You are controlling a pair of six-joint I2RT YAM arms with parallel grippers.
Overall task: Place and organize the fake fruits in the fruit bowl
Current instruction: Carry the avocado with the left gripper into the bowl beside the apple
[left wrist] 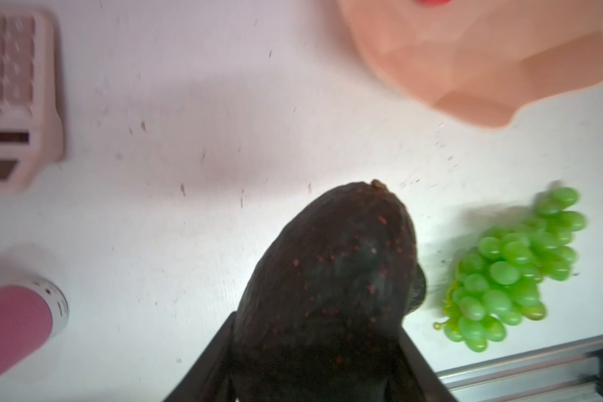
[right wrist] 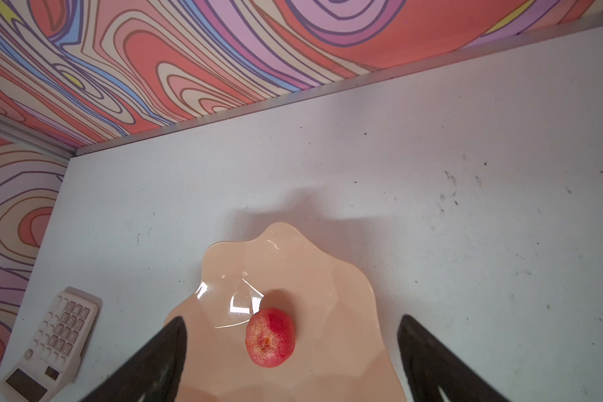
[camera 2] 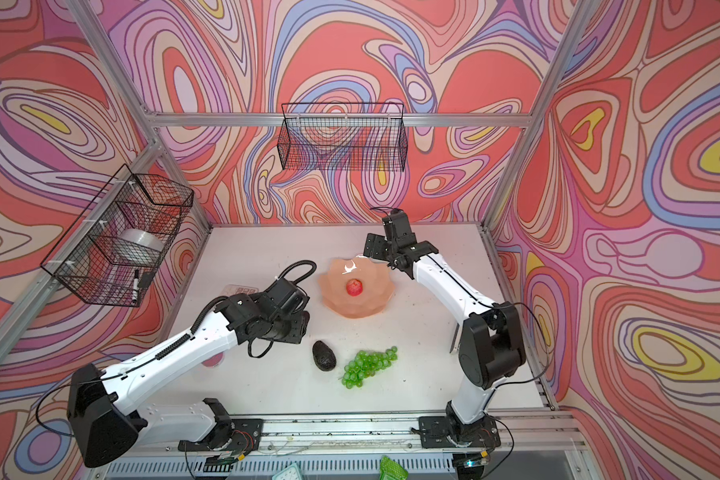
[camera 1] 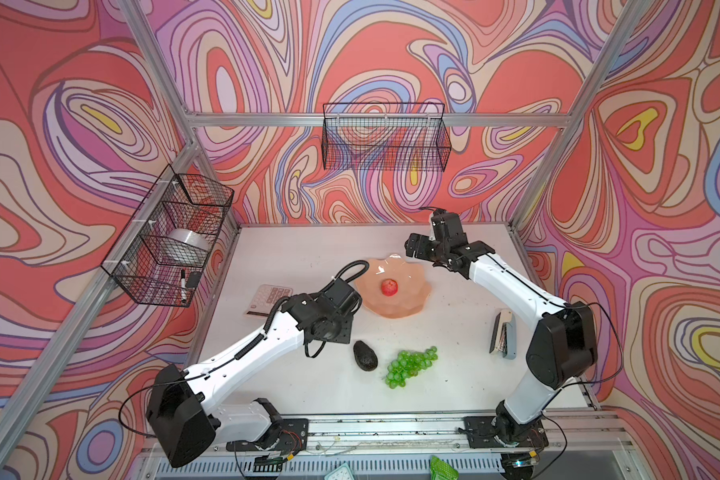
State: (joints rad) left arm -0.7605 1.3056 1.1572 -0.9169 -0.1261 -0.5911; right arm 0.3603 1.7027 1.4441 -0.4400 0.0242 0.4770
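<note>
**Both top views:** the bowl (camera 1: 414, 293) sits at centre frame with the apple (camera 1: 389, 287) inside it. One avocado (camera 1: 365, 355) and the grapes (camera 1: 410, 365) lie on the counter (camera 1: 454, 386) at lower centre, near each other but apart.

**Left wrist view:** the left claw (left wrist: 317, 323) pinches a second avocado (left wrist: 328, 278) across its broad body, stem end pointing away, apparently lifted off the counter. Advised handling: carry it level over the scalloped rim, lower it beside the apple rather than onto it, and release low so that it cannot roll out.

**Right wrist view:** the right claw (right wrist: 291, 317) hangs spread above the bowl, the apple below the gap. It should draw back before the left arrives.
</note>
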